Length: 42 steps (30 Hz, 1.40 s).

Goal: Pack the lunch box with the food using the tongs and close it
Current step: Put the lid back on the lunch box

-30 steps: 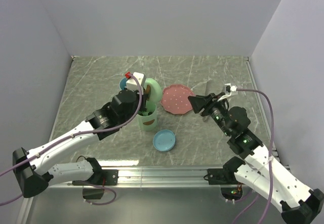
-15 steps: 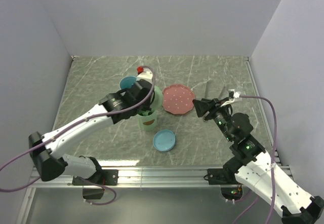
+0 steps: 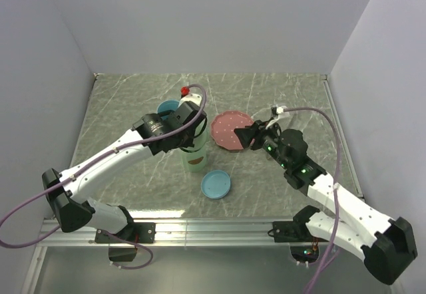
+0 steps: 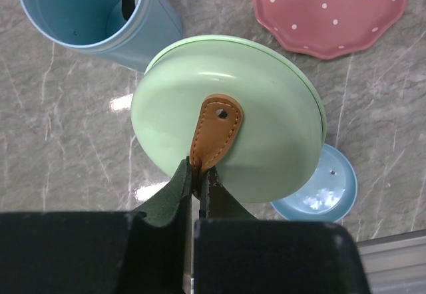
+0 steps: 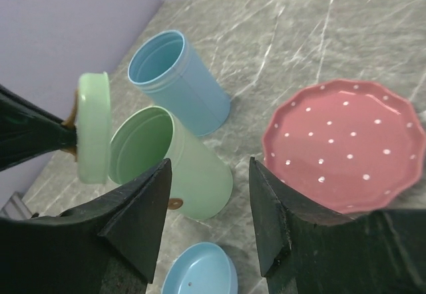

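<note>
**Q:** What has altered over the last second?

**A:** The left arm has turned and dipped slightly near frame centre. The green lid (image 4: 266,128), earlier plain at the upper right of the lunch box (image 3: 194,159), is now hidden beneath that arm in the top view. The right arm has moved in from the right, so the right tool (image 5: 210,174) now sits at the right edge of the pink plate (image 5: 346,141).

**Q:** How does the lunch box appear, and where?

**A:** It is a pale green cylinder standing upright at mid-frame on the bench (image 3: 120,108), with its mouth open. Its lid hangs on edge just left of the rim and is not seated (clearest in the right wrist view). A blue tub (image 5: 180,74) stands just beside it, toward the upper left in the top view. A blue lid (image 3: 216,183) lies flat toward the lower right.

**Q:** And the tools?

**A:** The left tool (image 4: 198,181) is pinched tight on the lid's brown leather tab (image 4: 216,124), carrying the lid. The right tool stands wide apart, holding and touching nothing.
</note>
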Each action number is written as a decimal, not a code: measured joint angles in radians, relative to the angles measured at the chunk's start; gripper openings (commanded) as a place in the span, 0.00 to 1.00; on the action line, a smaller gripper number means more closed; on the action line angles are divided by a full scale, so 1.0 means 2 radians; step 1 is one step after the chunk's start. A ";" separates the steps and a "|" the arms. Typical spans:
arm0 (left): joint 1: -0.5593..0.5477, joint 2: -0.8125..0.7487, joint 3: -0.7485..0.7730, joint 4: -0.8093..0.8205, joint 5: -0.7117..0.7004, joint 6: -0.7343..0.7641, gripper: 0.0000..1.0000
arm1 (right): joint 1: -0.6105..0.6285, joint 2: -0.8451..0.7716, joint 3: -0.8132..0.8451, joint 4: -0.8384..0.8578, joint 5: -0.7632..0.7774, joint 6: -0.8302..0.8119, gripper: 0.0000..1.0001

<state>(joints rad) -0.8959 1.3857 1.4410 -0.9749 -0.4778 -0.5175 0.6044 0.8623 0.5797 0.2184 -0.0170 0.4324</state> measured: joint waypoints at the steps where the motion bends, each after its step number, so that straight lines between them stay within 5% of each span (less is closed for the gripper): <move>1: 0.000 0.001 0.005 -0.007 0.000 0.000 0.00 | 0.000 0.011 0.003 0.005 -0.005 0.000 0.57; 20: 0.000 0.049 0.031 -0.065 0.010 0.005 0.01 | 0.074 0.122 0.044 0.113 -0.042 -0.023 0.54; 42: 0.014 0.089 0.043 -0.062 0.010 0.035 0.01 | 0.097 0.268 0.108 0.115 -0.013 -0.037 0.53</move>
<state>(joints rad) -0.8669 1.5639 1.5265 -1.0992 -0.4580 -0.4484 0.7982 1.3991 0.7948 0.4492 -0.0433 0.3584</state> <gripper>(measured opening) 0.042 0.531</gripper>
